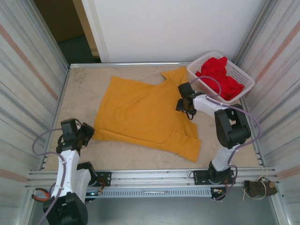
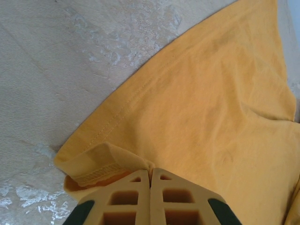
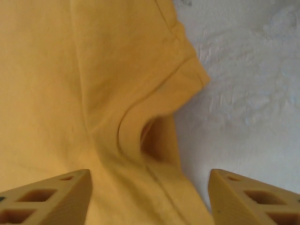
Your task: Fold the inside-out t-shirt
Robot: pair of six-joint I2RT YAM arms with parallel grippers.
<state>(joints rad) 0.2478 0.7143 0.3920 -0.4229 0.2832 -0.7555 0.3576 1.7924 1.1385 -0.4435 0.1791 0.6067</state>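
The inside-out t-shirt is mustard yellow and lies spread flat across the middle of the table, one sleeve pointing to the back right. My left gripper sits at the shirt's near-left corner. In the left wrist view its jaws are shut, pinching a raised fold of the stitched hem. My right gripper hovers over the shirt's right side. In the right wrist view it stands wide open above a puckered fold at the cloth's edge, with nothing gripped.
A white basket holding a red garment stands at the back right corner, close to the right arm. Bare table shows to the left of and behind the shirt. Corrugated walls close in both sides.
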